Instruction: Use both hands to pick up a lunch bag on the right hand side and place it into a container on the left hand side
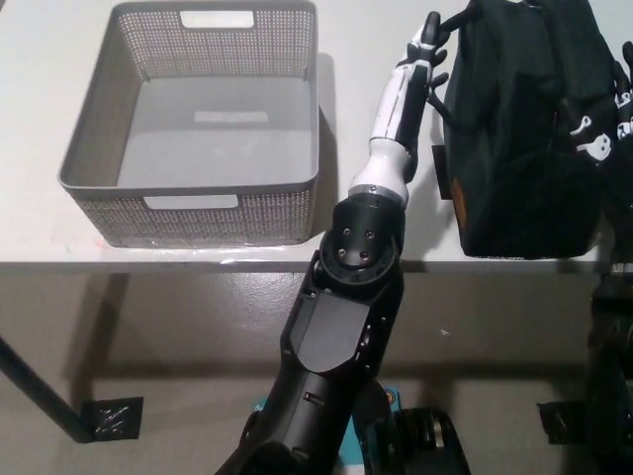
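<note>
With the lunch bag (529, 129) upright at the table's (40, 223) right front edge, the left hand (427, 45) is at the strap on its left side, fingers spread, the right hand (621, 94) barely visible, so an uneven squeeze could tip it off, missing the container (193, 203).

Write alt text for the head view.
The robot's left hand reaches the left side of a black lunch bag on a white table, while its right hand is at the bag's right edge. An empty grey mesh basket sits to the left.
</note>
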`<state>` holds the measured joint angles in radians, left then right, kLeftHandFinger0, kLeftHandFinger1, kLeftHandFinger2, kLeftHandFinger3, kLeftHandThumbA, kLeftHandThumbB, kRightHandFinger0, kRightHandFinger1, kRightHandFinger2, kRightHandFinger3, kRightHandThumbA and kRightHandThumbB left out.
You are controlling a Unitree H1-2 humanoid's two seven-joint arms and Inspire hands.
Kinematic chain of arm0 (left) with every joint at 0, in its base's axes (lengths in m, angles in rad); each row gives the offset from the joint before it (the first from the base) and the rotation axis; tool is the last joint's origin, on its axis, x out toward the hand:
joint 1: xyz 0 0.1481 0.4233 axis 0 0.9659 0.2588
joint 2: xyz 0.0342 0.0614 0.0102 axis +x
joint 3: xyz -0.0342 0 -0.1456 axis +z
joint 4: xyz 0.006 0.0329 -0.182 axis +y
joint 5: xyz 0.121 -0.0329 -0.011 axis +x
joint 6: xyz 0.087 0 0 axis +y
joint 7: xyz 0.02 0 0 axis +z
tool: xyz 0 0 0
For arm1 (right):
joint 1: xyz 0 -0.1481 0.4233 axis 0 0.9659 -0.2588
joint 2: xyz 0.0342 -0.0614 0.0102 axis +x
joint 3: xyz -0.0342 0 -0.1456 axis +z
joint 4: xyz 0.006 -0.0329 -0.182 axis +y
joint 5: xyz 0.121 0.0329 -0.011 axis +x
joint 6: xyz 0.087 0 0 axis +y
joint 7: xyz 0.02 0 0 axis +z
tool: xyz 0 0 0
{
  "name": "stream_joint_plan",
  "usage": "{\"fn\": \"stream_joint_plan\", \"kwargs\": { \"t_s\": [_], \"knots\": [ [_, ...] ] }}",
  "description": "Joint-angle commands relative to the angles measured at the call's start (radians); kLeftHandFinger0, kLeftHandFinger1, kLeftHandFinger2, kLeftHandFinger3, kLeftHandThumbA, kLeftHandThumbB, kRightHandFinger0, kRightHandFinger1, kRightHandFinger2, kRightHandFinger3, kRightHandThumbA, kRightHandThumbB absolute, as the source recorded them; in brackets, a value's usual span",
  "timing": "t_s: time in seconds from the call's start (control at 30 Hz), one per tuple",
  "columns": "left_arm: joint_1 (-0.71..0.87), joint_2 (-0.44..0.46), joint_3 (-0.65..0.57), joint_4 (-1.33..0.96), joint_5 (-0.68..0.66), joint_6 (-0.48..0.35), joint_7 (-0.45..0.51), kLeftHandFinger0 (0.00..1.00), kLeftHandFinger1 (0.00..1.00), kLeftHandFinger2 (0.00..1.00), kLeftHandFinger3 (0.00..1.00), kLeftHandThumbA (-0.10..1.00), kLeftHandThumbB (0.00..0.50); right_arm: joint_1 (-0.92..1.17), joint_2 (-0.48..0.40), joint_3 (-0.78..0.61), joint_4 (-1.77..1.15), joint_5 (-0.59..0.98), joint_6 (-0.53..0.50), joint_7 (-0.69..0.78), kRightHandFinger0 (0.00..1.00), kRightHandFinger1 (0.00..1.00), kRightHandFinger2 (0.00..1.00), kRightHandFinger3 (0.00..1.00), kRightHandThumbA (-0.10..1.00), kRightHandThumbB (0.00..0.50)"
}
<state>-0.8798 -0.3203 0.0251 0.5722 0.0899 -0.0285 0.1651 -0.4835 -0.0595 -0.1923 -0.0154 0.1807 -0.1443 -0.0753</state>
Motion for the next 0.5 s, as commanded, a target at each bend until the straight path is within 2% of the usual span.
{"fn": "stream_joint_plan", "kwargs": {
  "t_s": [0.0,0.07,0.13,0.2,0.33,0.37,0.4,0.47],
  "knots": [
    [-0.068,0.012,-0.013,0.034,0.004,-0.059,0.021,1.00,1.00,1.00,1.00,1.00,0.374,-0.051,-0.040,-0.016,-0.039,0.007,0.000,0.003,1.00,1.00,1.00,1.00,1.00,0.219],
    [-0.076,0.020,-0.014,0.055,0.005,-0.057,0.023,1.00,1.00,1.00,1.00,1.00,0.377,-0.055,-0.058,-0.024,-0.055,0.004,0.011,-0.001,1.00,1.00,1.00,1.00,1.00,0.211],
    [-0.082,0.023,-0.018,0.079,0.001,-0.061,0.017,1.00,1.00,1.00,1.00,1.00,0.389,-0.059,-0.103,-0.043,-0.096,0.003,0.021,0.000,1.00,1.00,1.00,1.00,1.00,0.166],
    [-0.085,0.025,-0.022,0.092,0.000,-0.062,0.014,1.00,1.00,1.00,1.00,1.00,0.389,-0.061,-0.126,-0.055,-0.123,0.002,0.036,-0.005,1.00,1.00,1.00,1.00,1.00,0.158],
    [-0.089,0.023,-0.023,0.117,-0.006,-0.082,0.013,1.00,1.00,1.00,1.00,1.00,0.364,-0.060,-0.168,-0.079,-0.167,0.007,0.089,-0.016,1.00,1.00,1.00,1.00,1.00,0.150],
    [-0.093,0.021,-0.024,0.123,-0.007,-0.080,0.014,1.00,1.00,1.00,1.00,1.00,0.337,-0.061,-0.187,-0.090,-0.182,0.011,0.101,-0.017,1.00,1.00,1.00,1.00,1.00,0.116],
    [-0.095,0.021,-0.025,0.127,-0.005,-0.080,0.015,1.00,1.00,1.00,1.00,1.00,0.334,-0.063,-0.197,-0.096,-0.189,0.013,0.105,-0.016,1.00,1.00,1.00,1.00,1.00,0.114],
    [-0.103,0.024,-0.024,0.131,-0.008,-0.078,0.012,1.00,1.00,1.00,1.00,1.00,0.327,-0.073,-0.212,-0.104,-0.190,0.024,0.103,-0.013,1.00,1.00,1.00,1.00,1.00,0.151]
  ]
}}
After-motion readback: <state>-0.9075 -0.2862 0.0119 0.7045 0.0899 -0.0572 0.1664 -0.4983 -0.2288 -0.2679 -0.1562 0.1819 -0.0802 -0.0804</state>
